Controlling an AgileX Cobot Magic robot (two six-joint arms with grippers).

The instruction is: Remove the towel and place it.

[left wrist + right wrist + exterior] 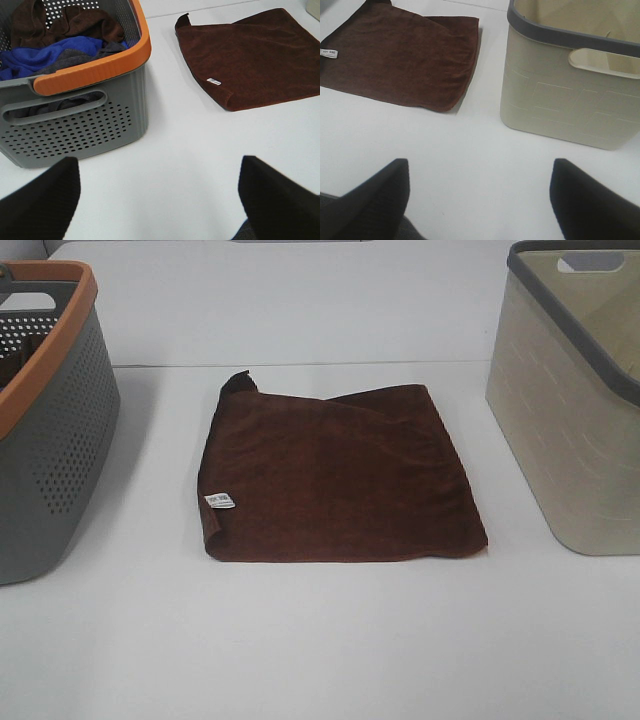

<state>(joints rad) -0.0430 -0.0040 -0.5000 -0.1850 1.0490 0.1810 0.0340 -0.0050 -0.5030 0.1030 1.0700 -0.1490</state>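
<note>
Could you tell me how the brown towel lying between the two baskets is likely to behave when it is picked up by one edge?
The brown towel will probably go floppy and drape, since a corner is already curled up. Its plush nap should grip well rather than slip. Lying folded on the white table, it may unfold when lifted.

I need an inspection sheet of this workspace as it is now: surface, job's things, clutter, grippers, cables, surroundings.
Surface: white table, bare apart from the items below.
Job's things: brown towel lies folded flat on the table between the two baskets, white label at its edge toward the grey basket.
Clutter: grey basket with orange rim holds brown, blue and grey cloths; beige basket shows nothing inside.
Grippers: left gripper open, holding nothing; right gripper open, holding nothing.
Cables: nothing seen.
Surroundings: nothing seen beyond the table.
</note>
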